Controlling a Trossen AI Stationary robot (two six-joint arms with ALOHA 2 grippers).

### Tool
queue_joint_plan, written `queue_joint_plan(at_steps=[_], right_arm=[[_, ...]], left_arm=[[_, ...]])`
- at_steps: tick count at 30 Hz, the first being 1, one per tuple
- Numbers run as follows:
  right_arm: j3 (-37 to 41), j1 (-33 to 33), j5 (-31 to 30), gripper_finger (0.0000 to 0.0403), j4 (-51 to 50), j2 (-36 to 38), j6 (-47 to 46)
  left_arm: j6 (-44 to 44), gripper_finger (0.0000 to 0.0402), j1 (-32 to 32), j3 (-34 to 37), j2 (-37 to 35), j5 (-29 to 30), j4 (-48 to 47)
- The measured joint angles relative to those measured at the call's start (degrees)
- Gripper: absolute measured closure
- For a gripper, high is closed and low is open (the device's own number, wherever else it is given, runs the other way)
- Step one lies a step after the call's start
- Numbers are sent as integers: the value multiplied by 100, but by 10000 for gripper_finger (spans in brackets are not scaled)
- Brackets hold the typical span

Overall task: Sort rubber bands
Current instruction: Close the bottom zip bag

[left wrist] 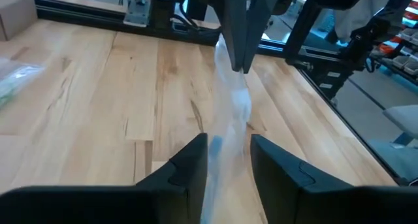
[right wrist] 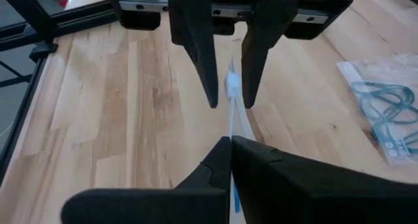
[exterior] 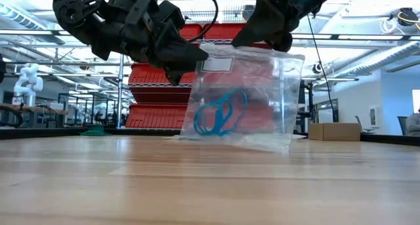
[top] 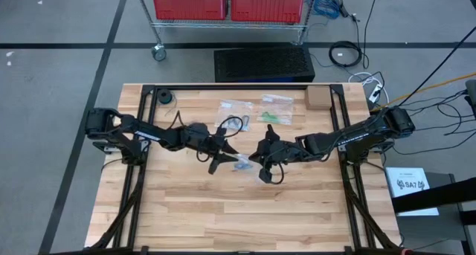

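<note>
Pale wooden slat table (top: pixel 223 218) inside a black frame; both dark arms reach in to meet near its centre

Left arm comes from 9 o'clock. Left gripper (top: pixel 224 157) sits just at 9 o'clock of centre, its two dark fingers (left wrist: pixel 196 160) spread apart with a gap, standing either side of the bag's edge, not pinching it

Right arm comes from 3 o'clock. Right gripper (top: pixel 262 160) just at 3 o'clock of centre, fingers pressed together, clamped on the top edge of the clear crinkly plastic bag (exterior: pixel 244 97)

That bag hangs upright between the two grippers, lower edge touching the tabletop. Inside it, low down, a cluster of thin blue rubber bands (exterior: pixel 220 113)

Toward 12 o'clock on the table: a clear bag with dark loops (top: pixel 234 118), a clear bag with green bands (top: pixel 275 110) just at 3 o'clock of it, a small brown cardboard box (top: pixel 317 98) at the 1 o'clock corner, a dark roll (top: pixel 164 98) at 11 o'clock

Right wrist view shows another clear bag of teal-blue bands (right wrist: pixel 385 113) lying flat on the wood
</note>
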State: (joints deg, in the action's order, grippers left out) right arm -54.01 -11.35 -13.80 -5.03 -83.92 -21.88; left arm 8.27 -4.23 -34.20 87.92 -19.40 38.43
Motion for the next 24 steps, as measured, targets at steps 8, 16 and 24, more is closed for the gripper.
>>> queue_joint_plan(at_steps=[8, 16, 24], right_arm=[[-59, 0, 1, 403, -28, 0, 32], [-76, 0, 24, 402, -295, 0, -219], [-688, 94, 17, 333, -845, 0, -7]], left_arm=[[0, 339, 0, 0, 0, 4, 20], [-7, 395, 2, 0, 0, 10, 189], [-168, 399, 0, 0, 0, 17, 142]])
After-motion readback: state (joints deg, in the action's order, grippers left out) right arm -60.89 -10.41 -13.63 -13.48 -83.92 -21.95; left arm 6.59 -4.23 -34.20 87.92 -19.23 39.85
